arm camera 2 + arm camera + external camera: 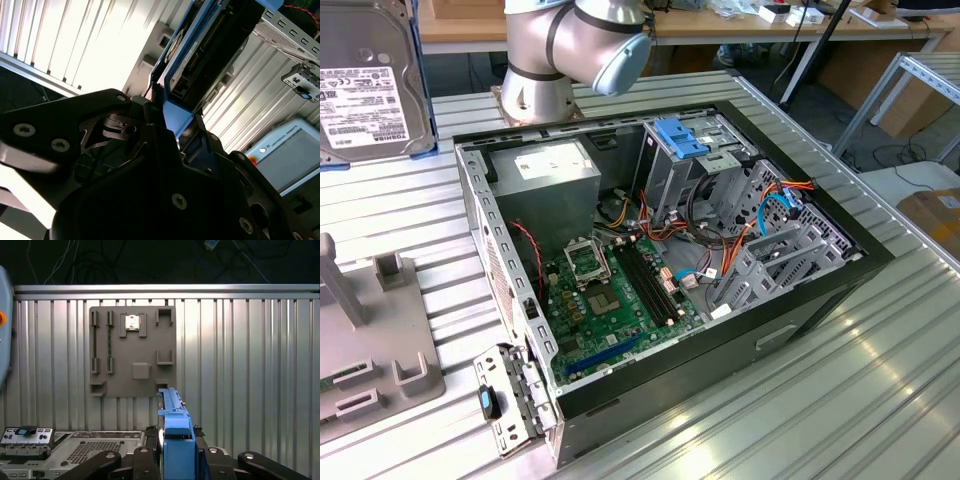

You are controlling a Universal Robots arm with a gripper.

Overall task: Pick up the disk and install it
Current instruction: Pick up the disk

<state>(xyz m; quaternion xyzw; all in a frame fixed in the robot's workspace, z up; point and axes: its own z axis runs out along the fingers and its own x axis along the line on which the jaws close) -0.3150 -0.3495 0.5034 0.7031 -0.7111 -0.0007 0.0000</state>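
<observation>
About a third open, the pincer [175, 460] grips the disk [171, 410] by its bright blue plastic edge, with a black finger pressed against each side of the frame in the first wrist view. The disk juts out from the pincer edge-on, thin and straight. In the second wrist view it reaches away from the dark pincer body, its metal side in shadow. In the exterior view the disk shows its grey face and white label. It is held upright, clear of the table, at the exterior view's left and well apart from the computer case [660, 260]. Beyond the pincer's tip lies the ribbed metal table [250, 365], and on it a grey fixture plate [132, 352] with raised slots and pockets. Nearer the pincer, off to one side, a perforated metal panel of the case shows. The case lies open on its side, holding a green motherboard [610, 300], red and orange cables, and a lighter blue bracket [682, 138] on the drive cage. Behind the case stands the arm's silver base [570, 50]. A teach pendant [285, 150] rests on the table beside the pincer.
</observation>
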